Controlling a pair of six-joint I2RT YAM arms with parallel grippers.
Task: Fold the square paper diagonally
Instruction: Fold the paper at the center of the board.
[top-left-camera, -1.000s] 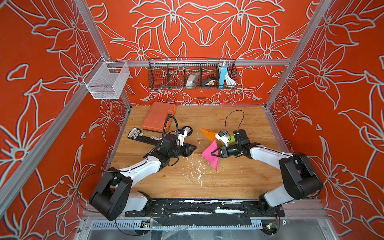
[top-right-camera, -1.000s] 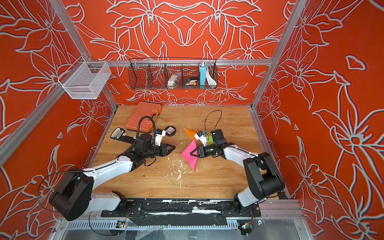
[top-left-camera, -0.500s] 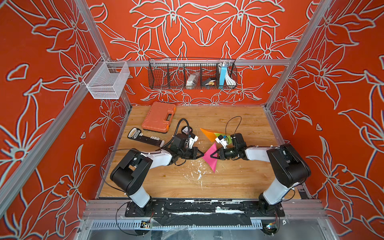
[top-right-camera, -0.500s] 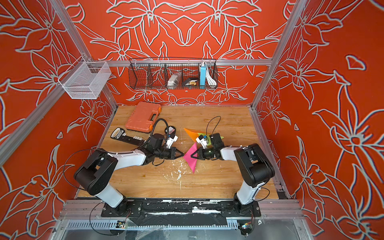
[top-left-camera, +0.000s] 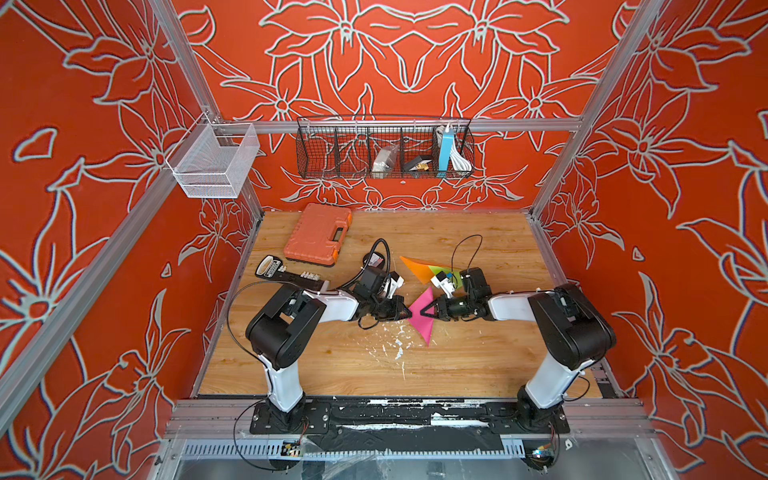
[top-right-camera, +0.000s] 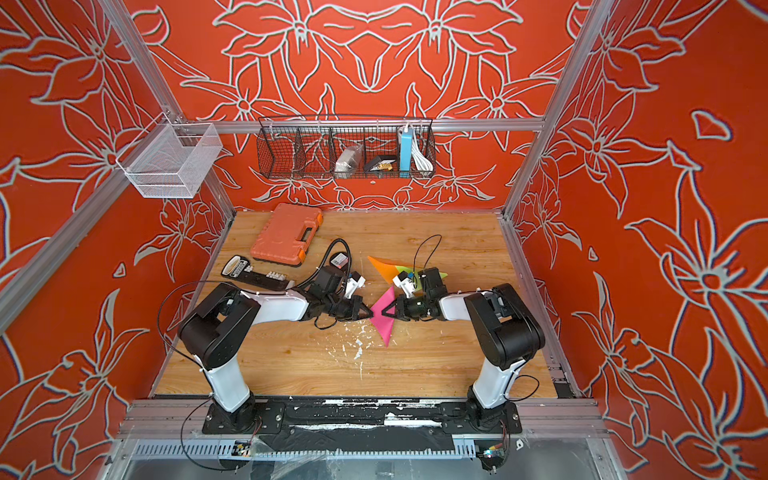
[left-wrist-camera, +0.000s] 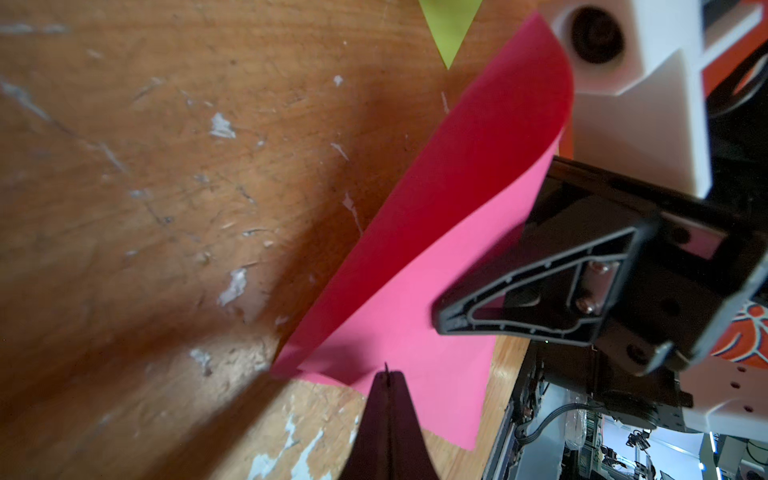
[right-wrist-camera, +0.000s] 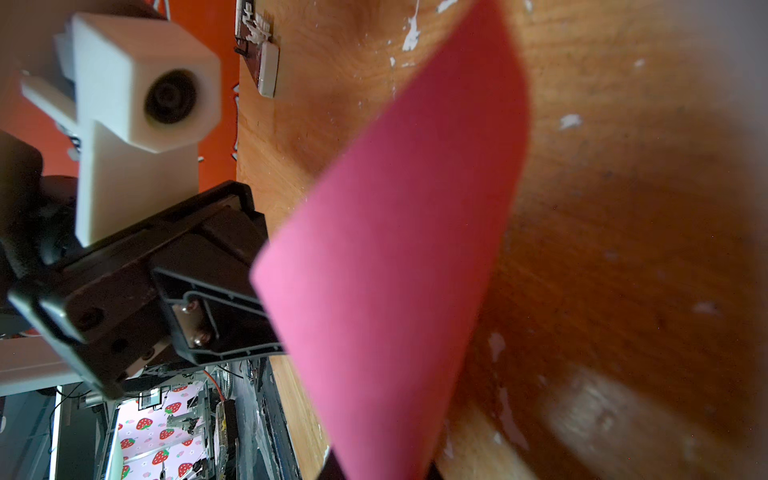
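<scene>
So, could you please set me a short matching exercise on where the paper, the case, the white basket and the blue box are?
Things:
1. pink paper
2. orange case
3. white basket
4. blue box

Places:
a. stands in the black rack
b. curled over, in the middle of the table
c. hangs on a side rail
d. lies shut, at the back left

Pairs: 1-b, 2-d, 3-c, 4-a
</scene>
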